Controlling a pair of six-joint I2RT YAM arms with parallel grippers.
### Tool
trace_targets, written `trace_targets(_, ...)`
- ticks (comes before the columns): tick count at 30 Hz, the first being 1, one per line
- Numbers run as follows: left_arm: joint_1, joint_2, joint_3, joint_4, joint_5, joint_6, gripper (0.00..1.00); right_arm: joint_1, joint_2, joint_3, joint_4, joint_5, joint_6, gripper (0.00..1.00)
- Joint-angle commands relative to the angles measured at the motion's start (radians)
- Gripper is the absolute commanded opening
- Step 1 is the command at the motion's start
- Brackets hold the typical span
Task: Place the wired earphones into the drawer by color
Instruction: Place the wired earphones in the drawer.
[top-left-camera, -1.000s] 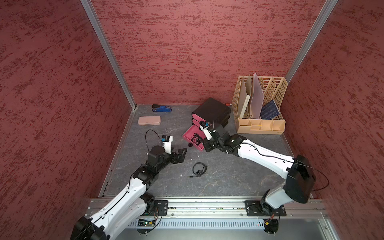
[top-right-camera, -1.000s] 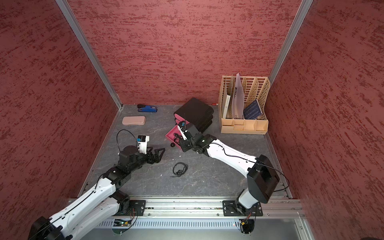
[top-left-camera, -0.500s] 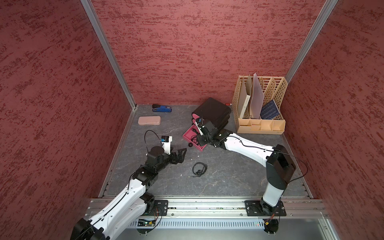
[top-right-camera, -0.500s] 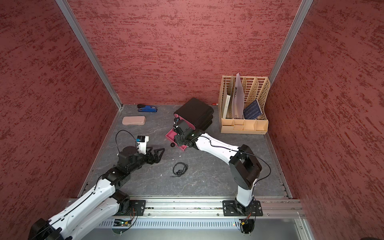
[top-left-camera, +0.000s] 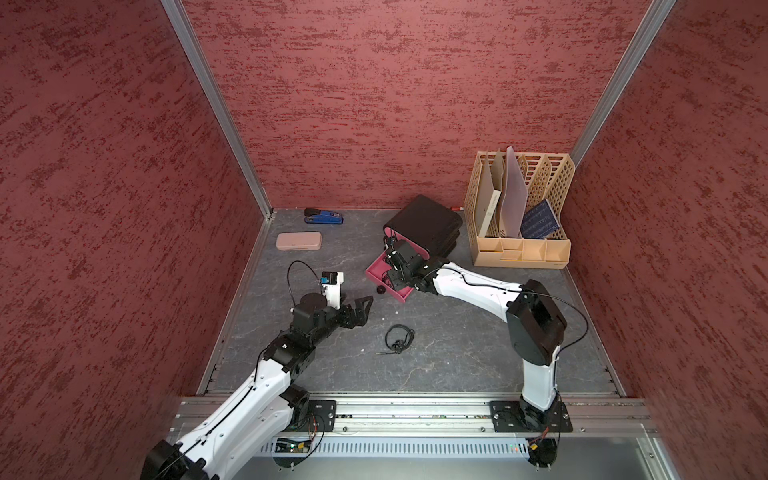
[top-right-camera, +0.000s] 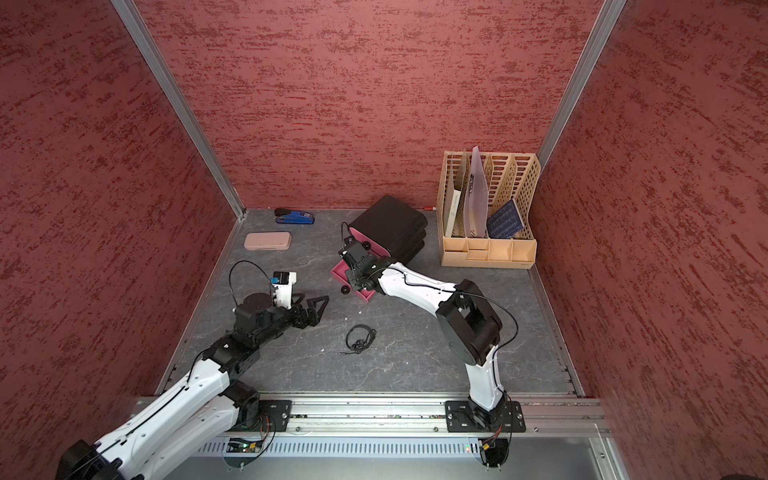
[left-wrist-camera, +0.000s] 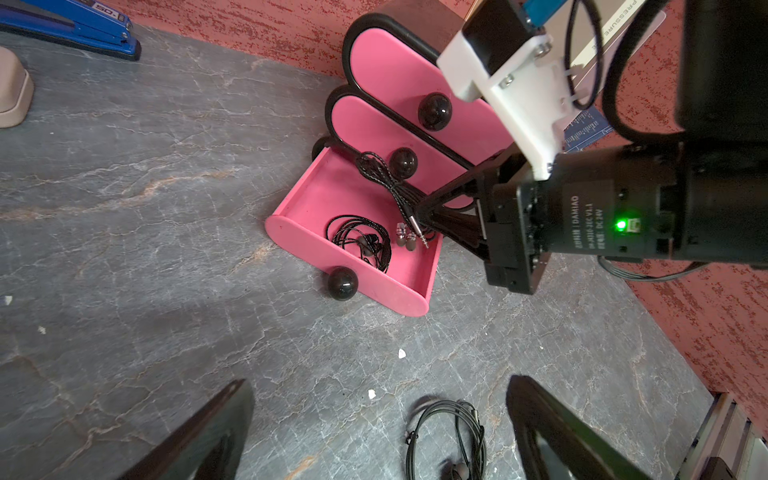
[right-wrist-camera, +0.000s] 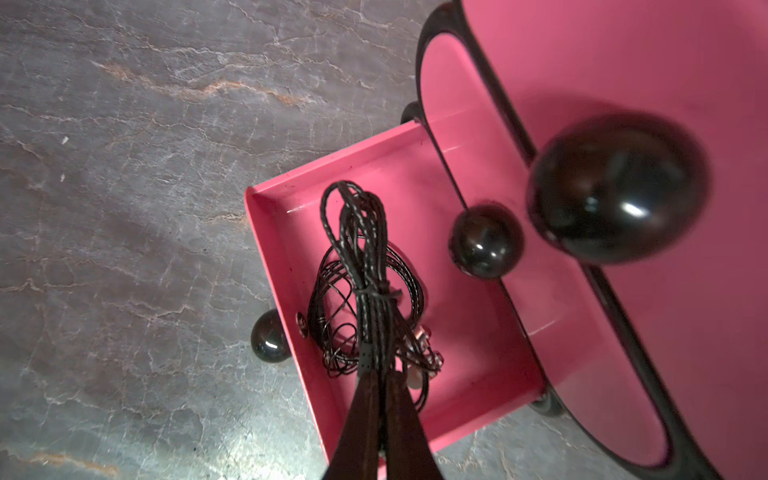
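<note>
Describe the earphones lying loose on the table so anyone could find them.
Start at the black cabinet with pink drawers near the back wall. In front of its open bottom drawer, on the grey marbled tabletop, lies a coiled black earphone cable. Unlike the black bundle inside the drawer, it lies alone outside.

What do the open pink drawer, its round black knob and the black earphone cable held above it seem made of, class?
The open pink drawer: probably moulded plastic, possibly painted metal; smooth, even, satin walls. Its knob: glossy hard plastic or lacquered wood; sharp light spots. The held earphones, in the right pincer: braided sheath, apparently; fine pale flecks along the cable.
</note>
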Motion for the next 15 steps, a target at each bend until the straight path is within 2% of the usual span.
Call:
trace_targets(1, 0.005, -0.005, -0.01, 0.007, -0.007, 0.005, 1.0, 0.006, 0.039, 0.051, -0.004, 0.028, -0.011, 0.05)
trace_targets(9, 0.007, -0.004, -0.012, 0.007, -0.009, 0.003, 1.0, 0.006, 0.108, 0.112, -0.015, 0.029, -0.013, 0.08)
trace_targets(10, 0.007, -0.004, -0.012, 0.007, -0.011, 0.004, 1.0, 0.005, 0.111, 0.118, -0.016, 0.03, -0.012, 0.12)
trace_targets(14, 0.007, -0.004, -0.014, 0.005, -0.01, 0.006, 1.0, 0.006, 0.095, 0.11, -0.012, 0.01, -0.009, 0.39)
trace_targets(15, 0.007, -0.005, -0.014, 0.006, -0.011, 0.006, 1.0, 0.006, 0.085, 0.105, -0.009, 0.002, -0.008, 0.43)
